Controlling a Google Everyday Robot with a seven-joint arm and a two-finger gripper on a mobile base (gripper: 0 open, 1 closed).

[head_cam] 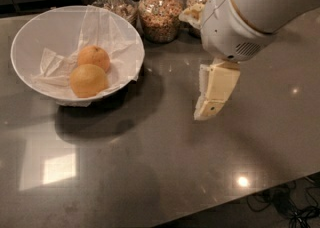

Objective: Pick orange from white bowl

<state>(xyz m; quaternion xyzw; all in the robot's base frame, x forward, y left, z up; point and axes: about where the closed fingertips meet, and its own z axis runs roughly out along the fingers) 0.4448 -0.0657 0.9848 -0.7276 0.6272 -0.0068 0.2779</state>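
The white bowl stands on the dark counter at the left, lined with crumpled white paper. Two oranges lie in it side by side: one nearer the front and one behind it. My gripper hangs below the large white arm housing at the right, pointing down over the counter. It is well to the right of the bowl, apart from it, and holds nothing that I can see.
Three glass jars of grain stand in a row behind the bowl and the arm, along the counter's back edge. The counter's front edge runs across the lower right, with cables on the floor beyond it.
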